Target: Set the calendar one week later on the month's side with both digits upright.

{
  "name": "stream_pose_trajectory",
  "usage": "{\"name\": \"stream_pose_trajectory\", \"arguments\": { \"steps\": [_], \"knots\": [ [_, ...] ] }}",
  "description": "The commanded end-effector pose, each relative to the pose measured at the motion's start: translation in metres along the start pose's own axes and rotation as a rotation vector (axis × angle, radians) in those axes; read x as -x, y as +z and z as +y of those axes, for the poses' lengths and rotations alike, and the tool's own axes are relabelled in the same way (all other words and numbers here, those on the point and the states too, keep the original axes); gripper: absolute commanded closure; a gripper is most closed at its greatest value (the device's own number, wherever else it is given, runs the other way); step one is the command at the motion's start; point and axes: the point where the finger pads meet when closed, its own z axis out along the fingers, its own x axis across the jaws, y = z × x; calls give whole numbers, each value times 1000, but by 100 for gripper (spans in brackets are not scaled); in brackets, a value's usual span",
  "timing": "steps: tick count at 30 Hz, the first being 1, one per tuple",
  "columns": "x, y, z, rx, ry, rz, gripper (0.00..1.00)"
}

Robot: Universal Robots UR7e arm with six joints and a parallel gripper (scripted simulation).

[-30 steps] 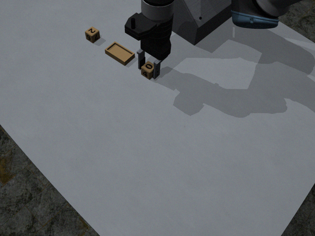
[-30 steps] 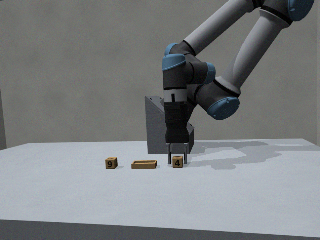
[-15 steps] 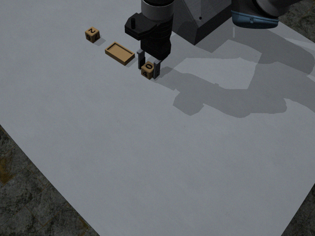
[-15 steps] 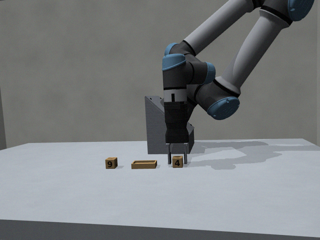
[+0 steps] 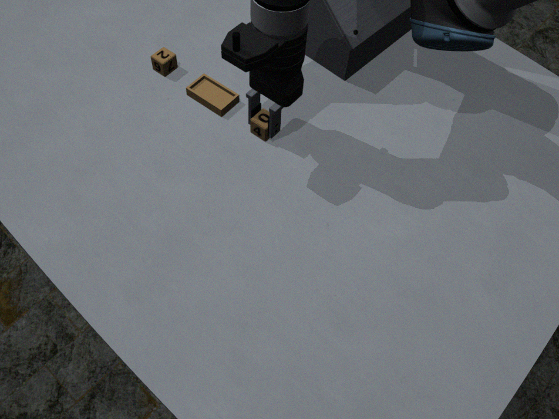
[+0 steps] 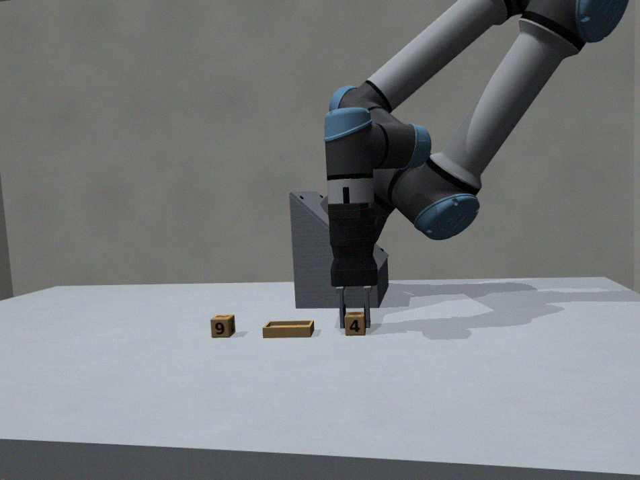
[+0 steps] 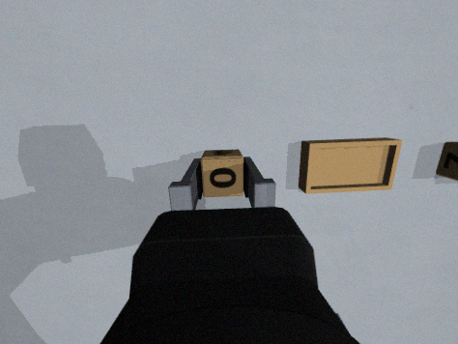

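Note:
A wooden cube (image 5: 261,122) stands on the table with 0 on top and 4 on the side facing the exterior camera (image 6: 355,323). My gripper (image 5: 262,126) points straight down over it, one finger on each side, and both fingers lie against its sides in the wrist view (image 7: 222,173). The cube rests on the table. The empty wooden tray (image 5: 212,94) (image 6: 288,329) lies flat just left of this cube. The second cube (image 5: 164,61) stands left of the tray, with 2 on top and 9 facing the exterior camera (image 6: 222,325).
The arm's grey mounting block (image 6: 331,258) stands behind the gripper at the back of the table. The arm casts a broad shadow (image 5: 406,162) to the right.

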Motion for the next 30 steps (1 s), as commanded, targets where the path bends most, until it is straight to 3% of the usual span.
{"name": "stream_pose_trajectory", "arguments": {
  "steps": [1,21,30],
  "knots": [
    [1,1,1,1,0,-2,40],
    [1,1,1,1,0,-2,40],
    [-1,-9,-2,-3,-2,3,40]
  ]
}}
